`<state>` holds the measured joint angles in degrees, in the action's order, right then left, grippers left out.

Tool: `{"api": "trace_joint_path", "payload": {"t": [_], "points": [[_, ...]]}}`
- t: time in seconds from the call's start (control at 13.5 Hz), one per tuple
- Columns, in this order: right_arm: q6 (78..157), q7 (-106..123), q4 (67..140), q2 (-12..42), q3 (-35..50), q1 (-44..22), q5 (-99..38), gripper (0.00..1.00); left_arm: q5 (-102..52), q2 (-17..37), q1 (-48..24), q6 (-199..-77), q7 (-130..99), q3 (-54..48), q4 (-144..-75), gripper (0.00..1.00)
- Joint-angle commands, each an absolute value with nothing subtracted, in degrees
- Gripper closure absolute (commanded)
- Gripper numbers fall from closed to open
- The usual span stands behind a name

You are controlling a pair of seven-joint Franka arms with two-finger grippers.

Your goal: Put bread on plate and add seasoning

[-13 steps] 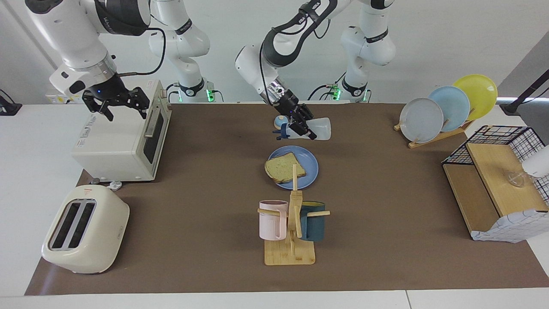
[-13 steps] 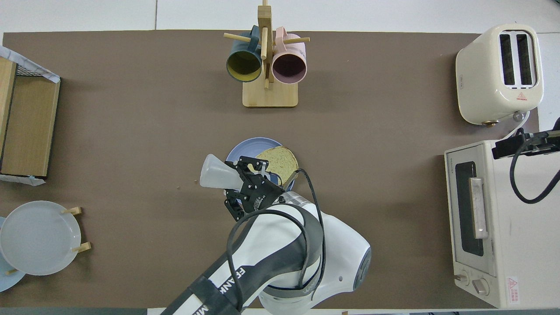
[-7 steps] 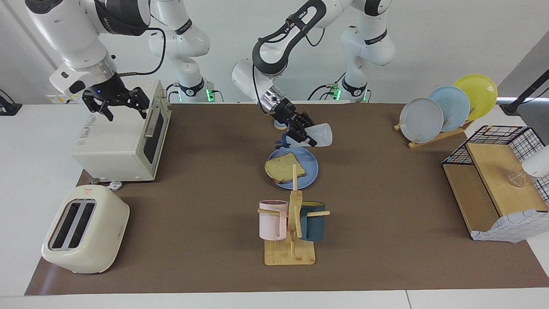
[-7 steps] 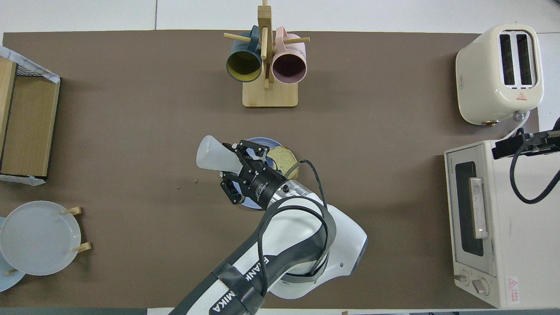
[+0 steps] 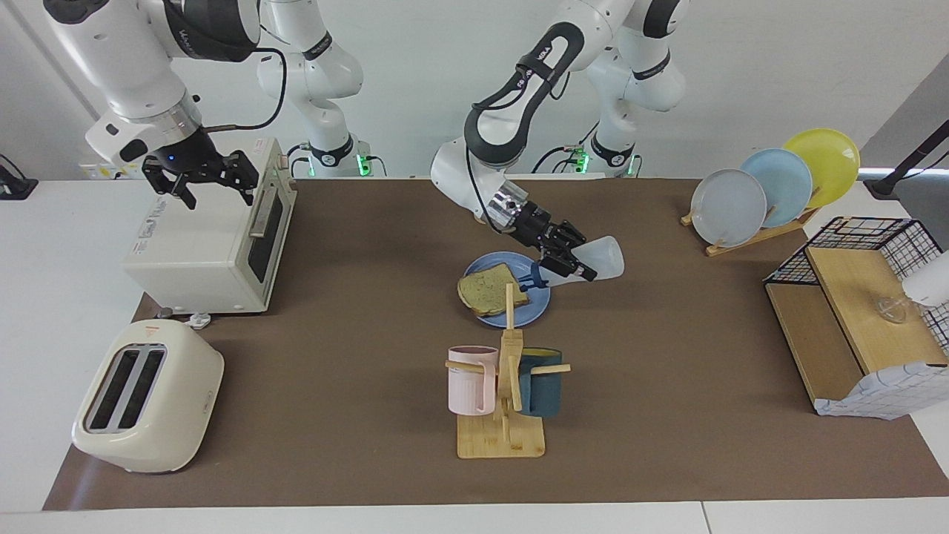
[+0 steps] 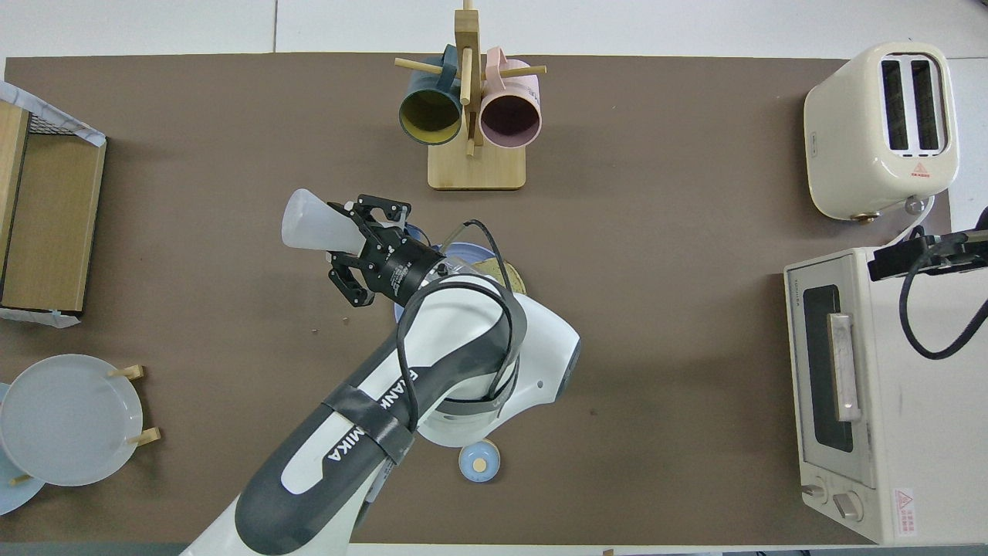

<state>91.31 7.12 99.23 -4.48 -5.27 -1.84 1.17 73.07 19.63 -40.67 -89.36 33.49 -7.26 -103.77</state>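
Seasoning bottle tipped sideways over the plate edge

The seasoning is a translucent white bottle with a navy cap, clamped in the left gripper and held roughly level, cap aimed at the speckled bread lying on the medium-blue plate mid-tabletop. "FRANKA" partly reads on the left arm. The right gripper waits with fingers spread over the toaster oven.

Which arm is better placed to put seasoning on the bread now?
Left: the left gripper already holds the seasoning tipped beside the bread on the plate. The right gripper waits over the oven.
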Motion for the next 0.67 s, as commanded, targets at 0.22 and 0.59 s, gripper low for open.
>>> {"api": "trace_joint_path", "payload": {"t": [0.22, 0.59], "points": [[90.79, 6.42, 99.23, -4.57, -4.92, -1.23, 0.97, 0.0, 76.91, 20.39, -38.05, -91.23, 33.49, -7.65, -103.09, 1.0], [90.79, 6.42, 99.23, -4.48, -4.92, -1.23, 0.97, 0.0, 73.49, 19.87, -46.91, -85.53, 33.58, -7.82, -104.84, 1.0]]}}
